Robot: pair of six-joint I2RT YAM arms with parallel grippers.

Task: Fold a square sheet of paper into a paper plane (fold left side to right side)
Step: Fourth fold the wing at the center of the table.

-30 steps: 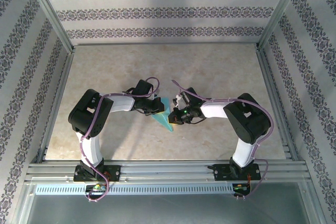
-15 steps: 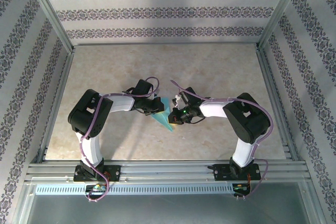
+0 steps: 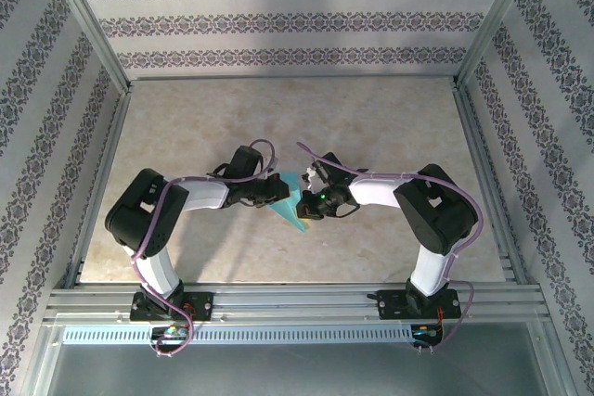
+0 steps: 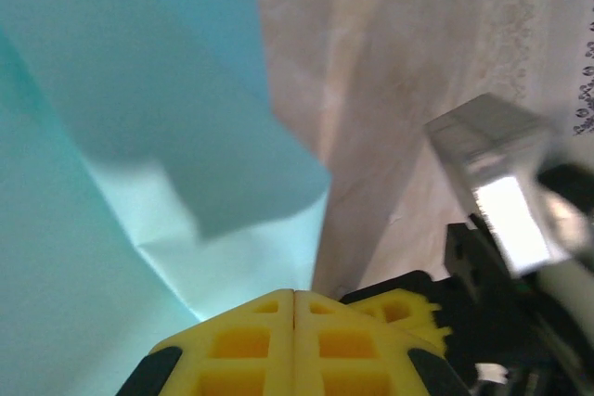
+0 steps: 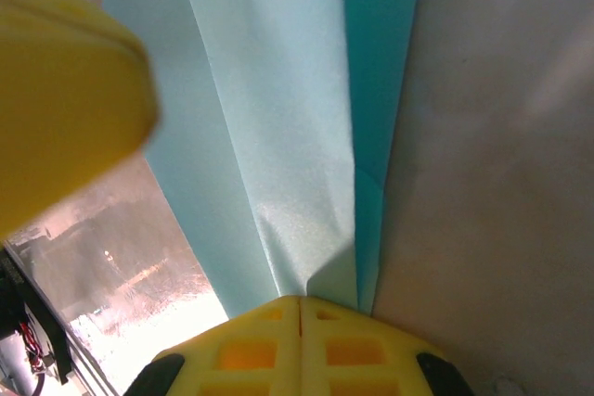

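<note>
the right gripper (image 5: 299,303) has its yellow fingers (image 5: 246,351) pressed together, the seam between them tight. their tips sit on the paper (image 5: 278,136), which spreads face-up away from them as a long pale panel. a darker cyan strip runs along the panel's right side, and a crease leads almost into the tips. right of the strip is bare table (image 5: 501,183).

the left gripper (image 4: 294,296) is closed the same way, pad against pad. its tips meet the paper's pale lower part, and a darker flap lies folded over it farther out. the paper's right edge ends just beside the tips. one yellow finger of the right gripper is close on the right.

from above, the two grippers come nose to nose near the middle of the table, the left from the left and the right from the right. the paper lies flat under and between them. it is a narrow cyan shape, wider on the far side, tapering to a point toward the near edge.
</note>
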